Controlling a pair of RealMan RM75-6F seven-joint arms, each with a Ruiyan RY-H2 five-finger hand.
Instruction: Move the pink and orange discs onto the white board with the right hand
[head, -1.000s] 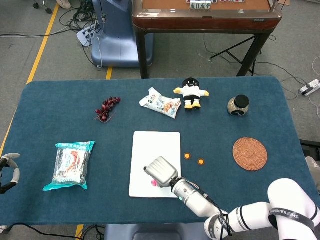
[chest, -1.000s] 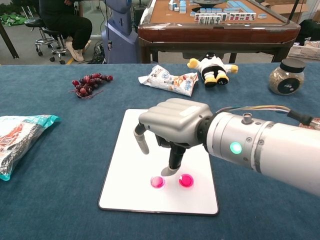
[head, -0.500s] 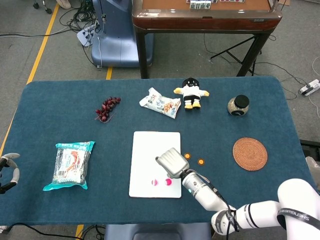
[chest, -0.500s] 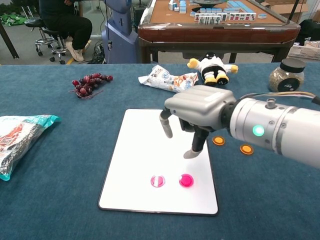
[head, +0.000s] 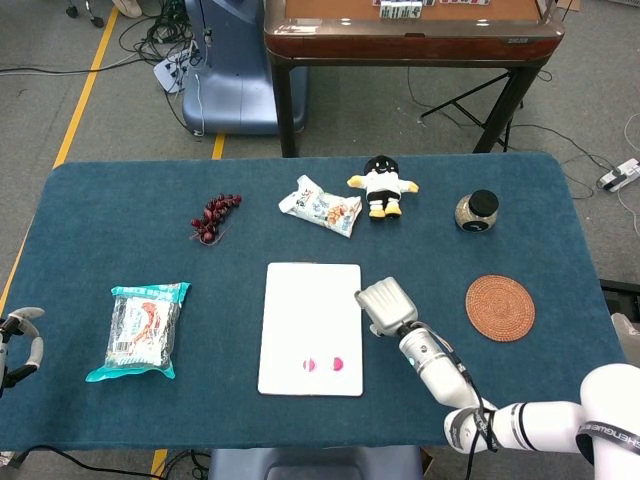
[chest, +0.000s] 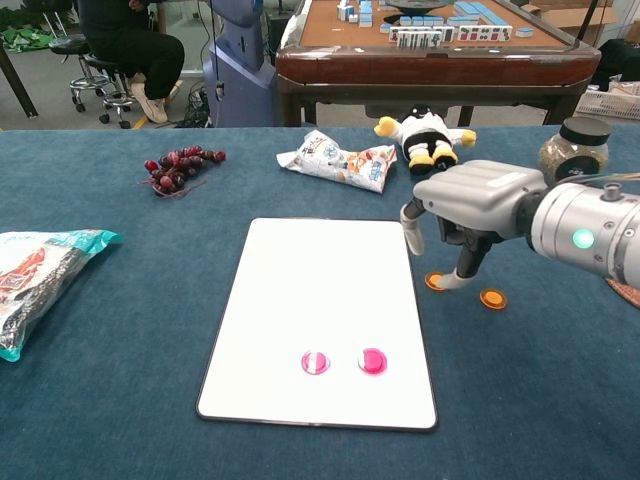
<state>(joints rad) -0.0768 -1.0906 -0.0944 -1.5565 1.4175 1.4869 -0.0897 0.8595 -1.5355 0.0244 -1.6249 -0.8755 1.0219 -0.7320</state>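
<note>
Two pink discs (chest: 315, 362) (chest: 372, 361) lie side by side on the near part of the white board (chest: 320, 290). Two orange discs (chest: 436, 282) (chest: 492, 298) sit on the blue cloth just right of the board. My right hand (chest: 470, 200) hovers over them with its fingers apart and pointing down, holding nothing. One fingertip (chest: 453, 283) is right beside the left orange disc. In the head view the right hand (head: 385, 305) hides both orange discs. Only a part of my left hand (head: 20, 340) shows at the left table edge.
A snack package (head: 145, 330) lies left of the board. Grapes (head: 213, 217), a snack bag (head: 320, 206), a plush toy (head: 381, 186) and a jar (head: 477, 211) stand along the far side. A woven coaster (head: 499, 308) lies to the right.
My right hand has left the pink discs on the board and moved right and away, off the board, to above the orange discs. The left hand has stayed put.
</note>
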